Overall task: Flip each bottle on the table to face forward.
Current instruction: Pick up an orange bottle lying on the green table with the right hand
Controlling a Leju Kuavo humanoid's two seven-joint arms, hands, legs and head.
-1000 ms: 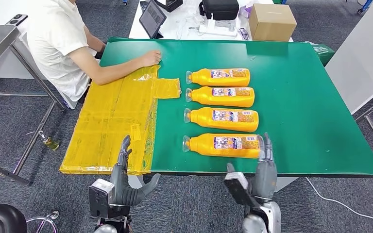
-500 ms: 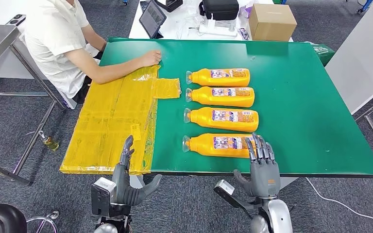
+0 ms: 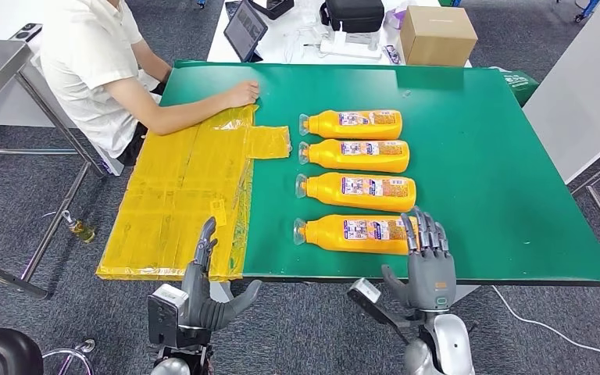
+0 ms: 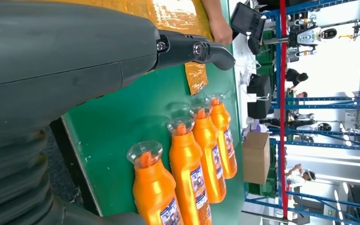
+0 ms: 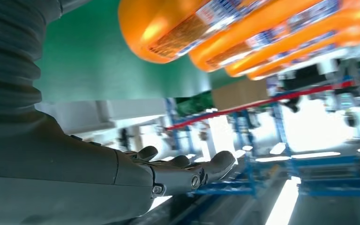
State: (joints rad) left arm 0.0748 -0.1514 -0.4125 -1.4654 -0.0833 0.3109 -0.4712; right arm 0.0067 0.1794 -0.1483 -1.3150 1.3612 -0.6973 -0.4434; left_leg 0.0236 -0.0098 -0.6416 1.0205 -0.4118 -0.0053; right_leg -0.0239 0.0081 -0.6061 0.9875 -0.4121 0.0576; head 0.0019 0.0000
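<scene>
Several orange bottles lie on their sides in a column on the green table (image 3: pixel 500 156), clear caps pointing left. The nearest bottle (image 3: pixel 357 233) lies by the front edge, the second (image 3: pixel 357 192) behind it, and the farthest (image 3: pixel 351 124) at the back. My right hand (image 3: pixel 428 266) is raised at the front edge, fingers spread and empty, its fingertips overlapping the base end of the nearest bottle (image 5: pixel 168 33). At the front left my left hand (image 3: pixel 203 293) is raised at the table edge, open and empty. The left wrist view shows the bottle row (image 4: pixel 187 173).
A yellow plastic sheet (image 3: pixel 183 199) covers the table's left part. A person in a white shirt (image 3: pixel 94 70) sits at the far left with a hand (image 3: pixel 242 94) on the sheet. A cardboard box (image 3: pixel 436 35) and a tablet (image 3: pixel 245 30) stand behind the table.
My right hand has turned from edge-on to back-facing by the nearest bottle's base. The left hand has barely shifted. The bottles have not moved.
</scene>
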